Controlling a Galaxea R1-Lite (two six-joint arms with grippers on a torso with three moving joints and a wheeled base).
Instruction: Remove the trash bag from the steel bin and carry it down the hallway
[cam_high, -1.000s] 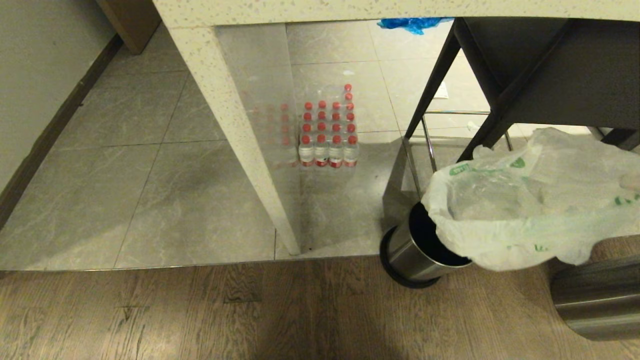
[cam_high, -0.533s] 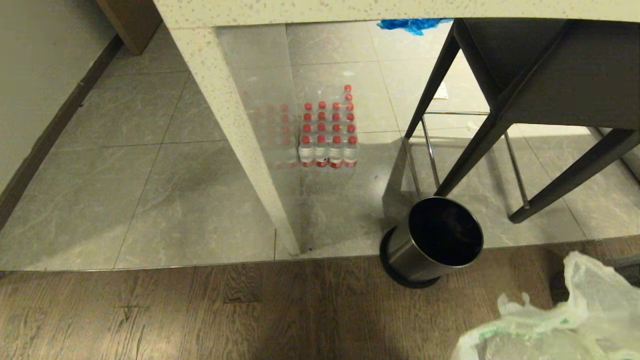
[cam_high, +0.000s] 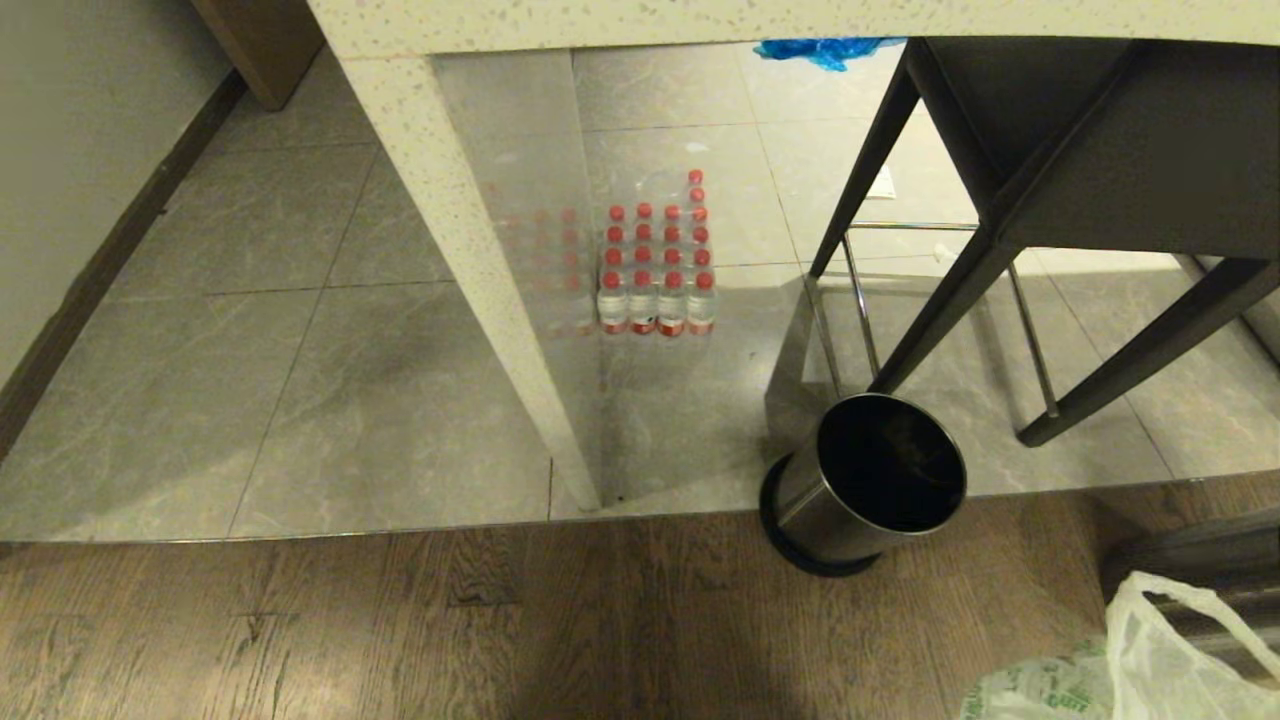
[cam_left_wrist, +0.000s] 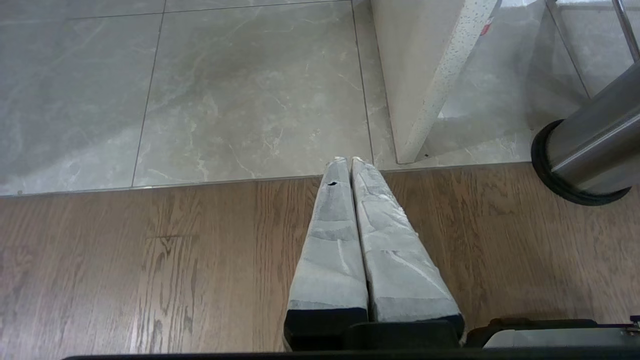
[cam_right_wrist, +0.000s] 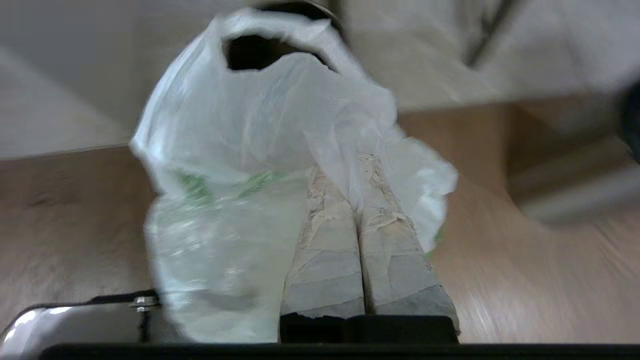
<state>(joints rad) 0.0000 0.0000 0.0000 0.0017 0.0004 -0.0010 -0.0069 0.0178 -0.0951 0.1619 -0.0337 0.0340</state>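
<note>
The steel bin (cam_high: 868, 488) stands at the seam between the grey tiled floor (cam_high: 300, 400) and the wood floor (cam_high: 500, 630). It has no liner, and its dark inside is open to view. A black ring circles its base.

The trash bag (cam_high: 1140, 660) is out of the bin. In the head view it shows at the lower right edge, over the wood floor and apart from the bin.

The right claw (cam_right_wrist: 357, 165) has its fingers pressed together on a fold of the trash bag. The thin whitish plastic with green print drapes over and beside the fingers, and one handle loop stands open beyond them.

The left claw (cam_left_wrist: 345, 162) is closed with nothing between its fingers. It hangs over the wood floor near the tile edge.

A speckled desk leg (cam_high: 470, 280) stands left of the bin. A pack of red-capped bottles (cam_high: 655, 270) sits on the tiles behind it. A dark stool (cam_high: 1050, 180) stands behind the bin.
</note>
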